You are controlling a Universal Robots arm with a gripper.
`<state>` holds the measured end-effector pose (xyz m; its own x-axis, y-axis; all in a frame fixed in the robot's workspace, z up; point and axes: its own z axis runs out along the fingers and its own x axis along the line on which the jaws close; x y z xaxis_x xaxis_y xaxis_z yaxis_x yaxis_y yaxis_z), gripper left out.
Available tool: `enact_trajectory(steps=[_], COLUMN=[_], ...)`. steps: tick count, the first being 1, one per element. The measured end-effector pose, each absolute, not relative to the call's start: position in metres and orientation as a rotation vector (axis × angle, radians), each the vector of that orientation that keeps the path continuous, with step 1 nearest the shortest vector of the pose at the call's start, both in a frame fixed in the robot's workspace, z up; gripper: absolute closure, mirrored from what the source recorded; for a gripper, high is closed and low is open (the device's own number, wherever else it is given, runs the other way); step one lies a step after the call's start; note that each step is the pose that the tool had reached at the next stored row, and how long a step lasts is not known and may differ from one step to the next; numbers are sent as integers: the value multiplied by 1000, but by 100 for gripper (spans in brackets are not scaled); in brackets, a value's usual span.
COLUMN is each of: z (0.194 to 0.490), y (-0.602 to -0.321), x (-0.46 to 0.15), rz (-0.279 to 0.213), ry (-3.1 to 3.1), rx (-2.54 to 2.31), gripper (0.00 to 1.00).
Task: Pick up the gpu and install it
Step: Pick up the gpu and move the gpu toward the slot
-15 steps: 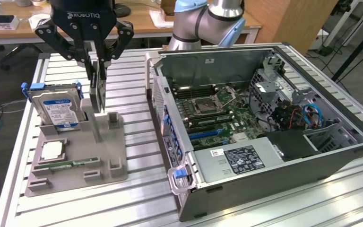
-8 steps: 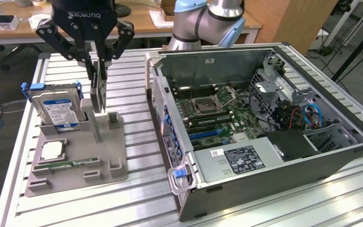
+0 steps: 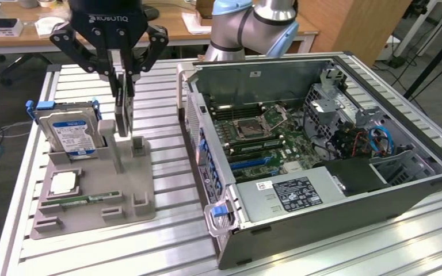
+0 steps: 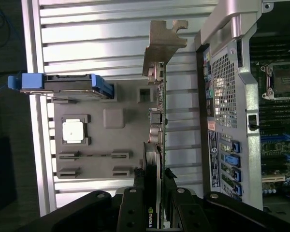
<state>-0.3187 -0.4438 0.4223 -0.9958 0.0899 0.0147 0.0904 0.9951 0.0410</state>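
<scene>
The gpu [image 3: 124, 118] stands on edge over the grey parts holder [image 3: 129, 184], a thin dark card with its lower edge in the air above the holder's slots. My gripper [image 3: 122, 86] comes down from above and is shut on the card's upper edge. In the wrist view the gpu [image 4: 154, 121] runs edge-on away from my gripper [image 4: 154, 181], and its silver end bracket [image 4: 162, 46] sticks out at the far end. The open computer case [image 3: 282, 75] lies to the exterior view's right, motherboard [image 3: 259, 132] exposed.
On the holder [image 4: 101, 150] stand a silver hard drive [image 3: 67, 129] in blue rails, a square processor chip [image 3: 64, 183] and a narrow memory stick [image 3: 79, 201]. The case's rear wall [image 4: 227, 72] lies close beside the card. A wooden desk [image 3: 167, 23] is behind the slatted table.
</scene>
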Motion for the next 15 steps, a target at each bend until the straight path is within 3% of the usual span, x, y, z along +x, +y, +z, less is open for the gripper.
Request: enact_trajectory(steps=[15], z=[422], y=[-444], x=[-299], rz=[-65], ry=[-3125], rx=[-141], gripper=[74])
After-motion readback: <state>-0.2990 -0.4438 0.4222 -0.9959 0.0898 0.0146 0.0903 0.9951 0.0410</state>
